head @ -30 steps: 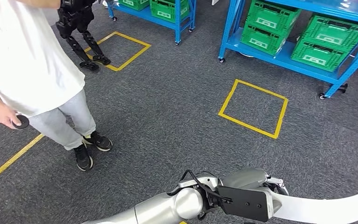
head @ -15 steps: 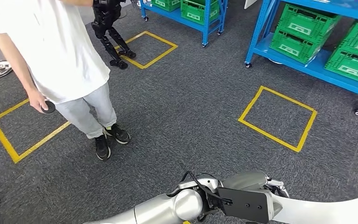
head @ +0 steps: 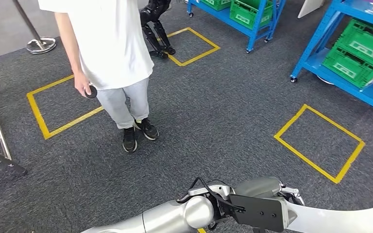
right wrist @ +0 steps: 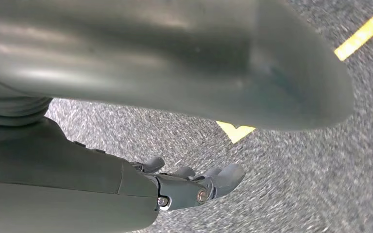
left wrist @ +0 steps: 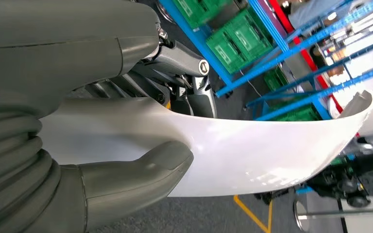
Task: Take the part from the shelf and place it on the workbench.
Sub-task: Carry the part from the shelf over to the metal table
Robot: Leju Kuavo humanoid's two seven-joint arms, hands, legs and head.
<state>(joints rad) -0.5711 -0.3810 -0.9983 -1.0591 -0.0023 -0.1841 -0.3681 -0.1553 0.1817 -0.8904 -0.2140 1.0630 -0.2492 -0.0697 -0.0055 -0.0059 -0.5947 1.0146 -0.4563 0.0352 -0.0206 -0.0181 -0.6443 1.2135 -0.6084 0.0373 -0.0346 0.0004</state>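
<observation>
The left hand [left wrist: 126,145] clamped the long white curved part [left wrist: 252,150], which ran sideways toward the robot's right. The right hand [right wrist: 194,184] hung empty, fingers loosely apart.

The white part [head: 340,219] runs off the near-right edge of the head view, its end unseen. The left hand [head: 286,194] lies mostly hidden behind its wrist cover. The person [head: 111,43] is cut off above the chest. The small dark thing [head: 92,91] in their hand is too small to identify.
</observation>
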